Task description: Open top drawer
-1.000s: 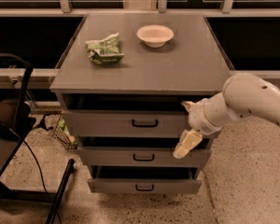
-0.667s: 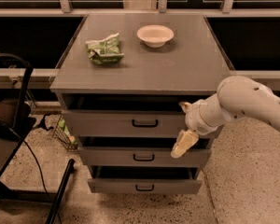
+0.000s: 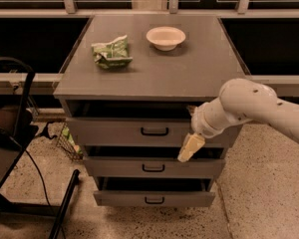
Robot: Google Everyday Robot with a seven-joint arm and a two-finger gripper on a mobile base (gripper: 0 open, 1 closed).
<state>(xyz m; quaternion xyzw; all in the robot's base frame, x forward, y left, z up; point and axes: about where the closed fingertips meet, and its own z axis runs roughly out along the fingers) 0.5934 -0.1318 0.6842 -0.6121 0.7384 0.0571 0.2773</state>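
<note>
The top drawer (image 3: pixel 114 132) is the widest grey front, just under the cabinet top, with a small black bar handle (image 3: pixel 154 131) at its centre. A dark gap shows above its front. My gripper (image 3: pixel 189 147) is cream-coloured and hangs from the white arm (image 3: pixel 249 108) that comes in from the right. It points down and to the left in front of the right part of the top drawer, a little right of and below the handle, over the gap to the middle drawer. It does not touch the handle.
A middle drawer (image 3: pixel 124 167) and a bottom drawer (image 3: pixel 119 199) sit below. On the cabinet top (image 3: pixel 189 68) lie a green crumpled bag (image 3: pixel 111 52) and a white bowl (image 3: pixel 165 37). A black frame with cables (image 3: pixel 15 133) stands at the left on the speckled floor.
My gripper has moved slightly left and down, closer to the top drawer's handle. The drawers have not moved.
</note>
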